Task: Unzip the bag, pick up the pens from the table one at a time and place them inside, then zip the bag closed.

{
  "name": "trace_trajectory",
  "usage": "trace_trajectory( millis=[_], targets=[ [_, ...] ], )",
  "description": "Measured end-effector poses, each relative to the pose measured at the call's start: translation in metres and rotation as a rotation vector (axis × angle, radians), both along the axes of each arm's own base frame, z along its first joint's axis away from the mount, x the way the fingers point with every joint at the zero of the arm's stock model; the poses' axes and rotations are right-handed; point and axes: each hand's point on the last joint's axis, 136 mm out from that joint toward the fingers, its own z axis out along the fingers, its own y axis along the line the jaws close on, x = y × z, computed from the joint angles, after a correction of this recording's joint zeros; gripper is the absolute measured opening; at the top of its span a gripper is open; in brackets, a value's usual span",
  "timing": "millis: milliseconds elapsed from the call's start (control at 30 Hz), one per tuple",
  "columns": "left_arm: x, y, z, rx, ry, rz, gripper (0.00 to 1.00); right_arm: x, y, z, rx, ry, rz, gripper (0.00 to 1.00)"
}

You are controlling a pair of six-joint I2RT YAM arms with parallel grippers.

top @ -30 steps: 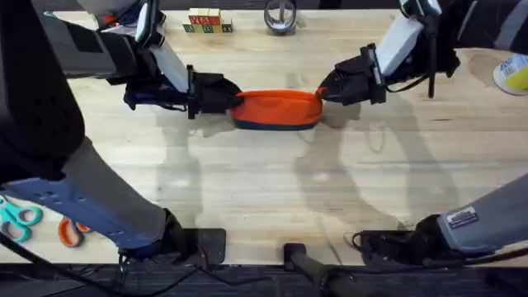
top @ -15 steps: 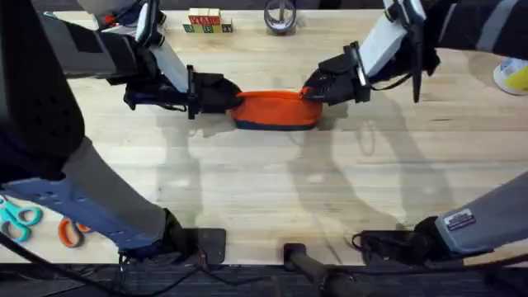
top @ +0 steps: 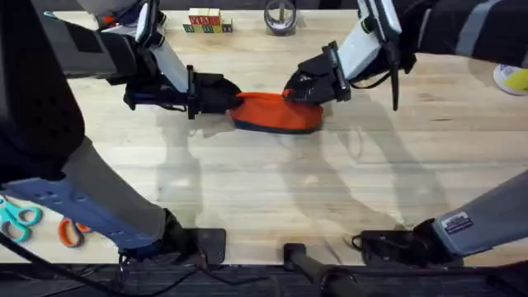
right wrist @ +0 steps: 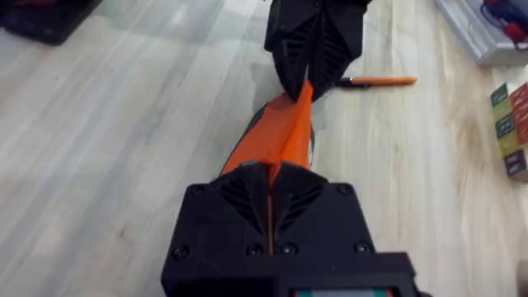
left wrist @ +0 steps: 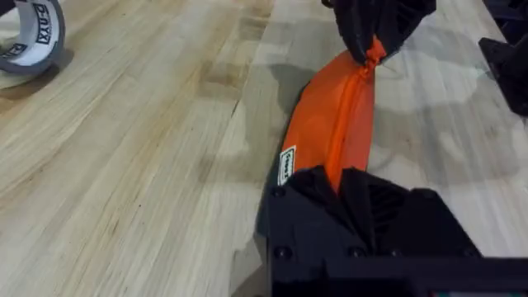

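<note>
The worktop (top: pixel 264 181) carries the bag (top: pixel 276 111) toward its far middle, held upright between the two arms. The left claw (top: pixel 233 97) is clamped on the bag's left end. The right claw (top: pixel 290 91) is pinched shut on the bag's top edge, part-way along from the right end, most likely on the zipper pull. So the task looks to be at its first step, the unzipping; how far the zipper has opened cannot be told. One of the pens (right wrist: pixel 379 81), orange with a dark tip, lies on the worktop just beyond the bag's left end, behind the left claw. Loading the pens and zipping shut remain.
</note>
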Motion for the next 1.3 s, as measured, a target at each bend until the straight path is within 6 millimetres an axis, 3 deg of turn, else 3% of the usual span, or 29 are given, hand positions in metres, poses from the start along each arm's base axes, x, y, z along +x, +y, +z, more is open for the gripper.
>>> trace_trajectory(
  millis=[667,1300],
  targets=[
    [0.0,0.0,0.0,0.0,0.0,0.0,0.041,0.011,0.049,-0.005,0.032,-0.101,0.051,0.03],
    [0.0,0.0,0.0,0.001,0.0,0.0,0.041,0.015,0.076,-0.01,0.035,-0.117,0.05,0.031]
  ],
)
